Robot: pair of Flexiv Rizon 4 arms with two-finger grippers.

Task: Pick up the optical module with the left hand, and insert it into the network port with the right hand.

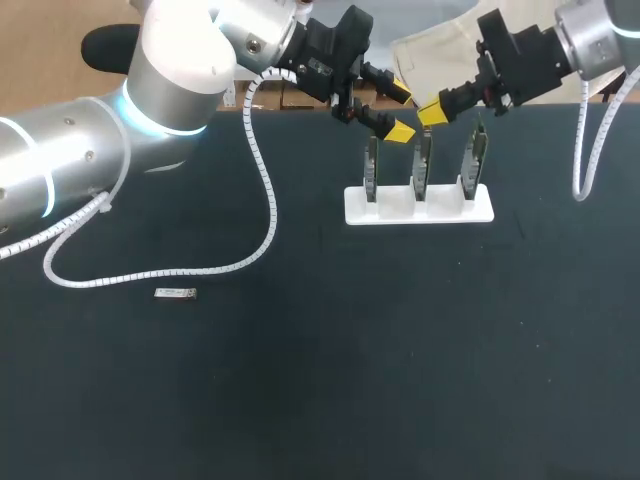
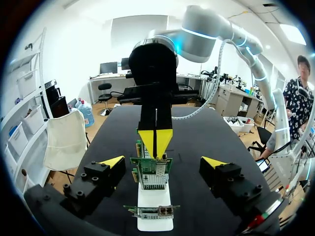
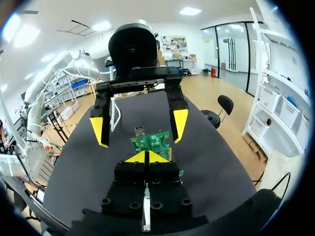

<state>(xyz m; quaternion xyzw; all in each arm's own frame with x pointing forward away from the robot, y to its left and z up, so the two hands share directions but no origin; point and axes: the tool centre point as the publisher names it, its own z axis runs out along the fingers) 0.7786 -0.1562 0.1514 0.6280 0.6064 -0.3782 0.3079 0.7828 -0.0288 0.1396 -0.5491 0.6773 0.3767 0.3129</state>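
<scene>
Well, table: flat, matte black top.
Optical module: small, slim, silvery bar lying flat on the table toward its left side, well apart from the rack and from both grippers.
Rack: low white rectangular block that holds three circuit boards.
Circuit boards: thin green rectangular plates, upright, side by side in a row.
Left gripper: released, its black fingers and yellow wedge tips spread wide, above the rack's left part.
Right gripper: clenched, its yellow tips pressed together with nothing between them, just above the middle board.
Cable: white spiral-wrapped cable from the left arm, looping down onto the table.
</scene>
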